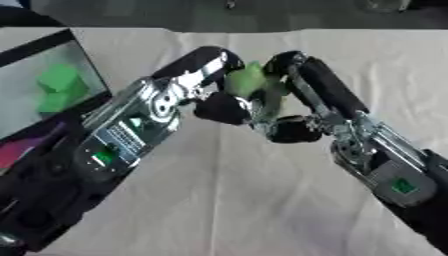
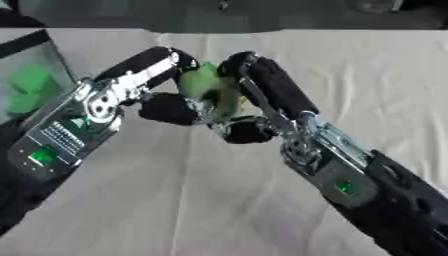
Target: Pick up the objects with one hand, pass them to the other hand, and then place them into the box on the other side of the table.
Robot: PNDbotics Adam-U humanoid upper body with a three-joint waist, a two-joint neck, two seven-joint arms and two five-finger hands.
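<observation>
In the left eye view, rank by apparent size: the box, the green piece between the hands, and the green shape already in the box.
1. box
2. green shape in the box
3. green piece, though the left robot hand and right robot hand partly hide it, so 2 versus 3 is unsure.

Left hand (image 1: 188,82) and right hand (image 1: 302,92) meet mid-table, fingers curled, tips touching.

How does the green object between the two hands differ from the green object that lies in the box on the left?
The green object between the hands is held up above the table, with the left hand and the right hand meeting around it; the green object in the box rests inside the box, touched by no hand. The held one is partly hidden by fingers; the boxed one shows whole. Both are light green; their exact shapes I cannot tell.
</observation>
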